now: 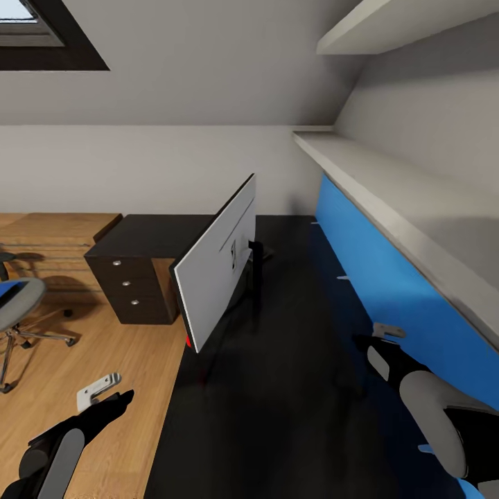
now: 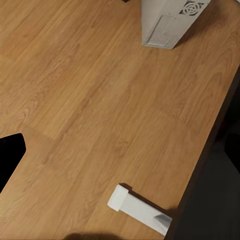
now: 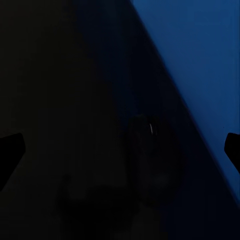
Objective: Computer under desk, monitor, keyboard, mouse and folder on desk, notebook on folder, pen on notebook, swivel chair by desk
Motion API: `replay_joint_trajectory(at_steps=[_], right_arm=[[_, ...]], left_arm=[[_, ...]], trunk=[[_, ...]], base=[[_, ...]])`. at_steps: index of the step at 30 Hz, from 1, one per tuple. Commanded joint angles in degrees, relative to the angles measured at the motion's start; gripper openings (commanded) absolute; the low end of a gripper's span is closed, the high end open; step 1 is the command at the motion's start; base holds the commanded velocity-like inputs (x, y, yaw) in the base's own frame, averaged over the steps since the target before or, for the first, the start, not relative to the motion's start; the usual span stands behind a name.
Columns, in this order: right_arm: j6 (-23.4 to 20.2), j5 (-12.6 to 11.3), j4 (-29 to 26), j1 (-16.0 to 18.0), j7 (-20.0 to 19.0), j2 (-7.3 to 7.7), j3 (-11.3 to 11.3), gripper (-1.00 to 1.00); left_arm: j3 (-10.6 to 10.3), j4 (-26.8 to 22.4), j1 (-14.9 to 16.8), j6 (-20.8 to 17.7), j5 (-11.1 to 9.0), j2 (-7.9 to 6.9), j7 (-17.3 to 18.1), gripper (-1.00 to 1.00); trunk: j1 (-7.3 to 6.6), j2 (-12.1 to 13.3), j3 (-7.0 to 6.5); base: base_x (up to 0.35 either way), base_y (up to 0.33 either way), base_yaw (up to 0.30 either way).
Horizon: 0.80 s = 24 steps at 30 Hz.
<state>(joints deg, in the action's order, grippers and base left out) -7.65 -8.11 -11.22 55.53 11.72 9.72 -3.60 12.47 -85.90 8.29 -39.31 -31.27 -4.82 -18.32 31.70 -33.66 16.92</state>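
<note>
The monitor (image 1: 216, 267) stands on the black desk (image 1: 291, 388), its silver-grey back toward me and a red dot at its lower corner. Three drawers (image 1: 132, 284) with round knobs close the desk's far end. At the left edge is the swivel chair (image 1: 17, 308), with a strip of the blue folder (image 1: 7, 290) on its seat. The light-grey computer (image 2: 169, 22) stands on the wood floor beside the desk's edge. My left gripper (image 1: 111, 398) hangs open over the floor. My right gripper (image 1: 374, 339) is open above the desk with nothing between its fingertips (image 3: 10, 150). Keyboard, notebook and pen are out of view.
A blue panel (image 1: 388, 284) runs along the desk's right side under a white wall shelf (image 1: 388, 184). A wooden chest (image 1: 55, 235) stands behind the chair. A small pale-grey block (image 2: 135, 205) shows on the floor near the desk's edge. Wood floor (image 1: 125, 360) lies between chair and desk.
</note>
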Motion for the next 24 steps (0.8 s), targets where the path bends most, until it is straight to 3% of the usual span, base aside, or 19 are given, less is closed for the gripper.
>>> replay_joint_trajectory(at_steps=[1, 24], right_arm=[[-0.26, -0.41, -0.12, 0.02, 0.14, 0.01, -0.1, 1.0], [-0.24, -0.52, -0.12, 0.02, 0.07, 0.12, -0.1, 1.0]], left_arm=[[0.0, -0.06, 0.05, -0.18, -0.62, -0.01, -0.48, 1.0], [0.01, -0.05, 0.05, -0.01, -0.64, -0.01, -0.49, 1.0]], trunk=[[0.02, -0.08, 0.18], [0.02, -0.08, 2.15]], base=[[0.0, 0.0, 0.0], [0.008, -0.011, 0.0]])
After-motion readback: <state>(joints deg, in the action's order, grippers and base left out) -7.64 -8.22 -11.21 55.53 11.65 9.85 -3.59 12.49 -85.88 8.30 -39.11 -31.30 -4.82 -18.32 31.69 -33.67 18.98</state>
